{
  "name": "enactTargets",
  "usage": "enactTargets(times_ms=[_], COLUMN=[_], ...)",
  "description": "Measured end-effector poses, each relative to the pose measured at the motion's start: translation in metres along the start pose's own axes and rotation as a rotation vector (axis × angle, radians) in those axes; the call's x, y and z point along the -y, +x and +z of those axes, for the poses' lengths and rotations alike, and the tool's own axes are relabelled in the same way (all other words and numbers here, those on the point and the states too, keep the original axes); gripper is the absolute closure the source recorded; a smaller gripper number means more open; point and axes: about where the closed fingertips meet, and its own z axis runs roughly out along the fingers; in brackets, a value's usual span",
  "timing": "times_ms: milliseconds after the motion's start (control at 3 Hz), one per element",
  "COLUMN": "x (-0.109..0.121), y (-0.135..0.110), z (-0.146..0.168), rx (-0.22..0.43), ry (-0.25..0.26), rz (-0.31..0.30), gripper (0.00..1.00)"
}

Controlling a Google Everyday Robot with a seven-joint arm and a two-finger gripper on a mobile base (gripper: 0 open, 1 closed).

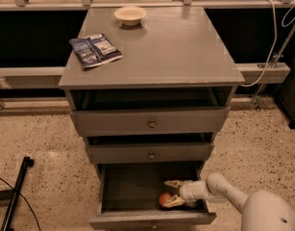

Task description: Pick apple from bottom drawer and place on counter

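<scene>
Apple [164, 199] seemingly between tool [166, 194] jaws, bottom drawer [130, 189].

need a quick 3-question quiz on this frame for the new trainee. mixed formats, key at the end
1. True or false: the apple lies on the counter.
2. What shares the counter with the bowl? A) a blue packet B) a can C) a sponge
3. Where is the gripper, and how do its fingers stand?

Key:
1. False. It lies in the open bottom drawer.
2. A.
3. Inside the bottom drawer, at the apple, fingers open.
</scene>
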Motion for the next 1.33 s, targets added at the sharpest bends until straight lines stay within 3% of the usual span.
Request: enactTargets(times_ms=[1000, 1333], x=[-0.007, -0.005], y=[0.028, 0.043], z=[0.008, 0.015], rx=[-0.027, -0.032], ry=[0.001, 0.013], rz=[0.023, 0.042], gripper=[0.25, 0.39])
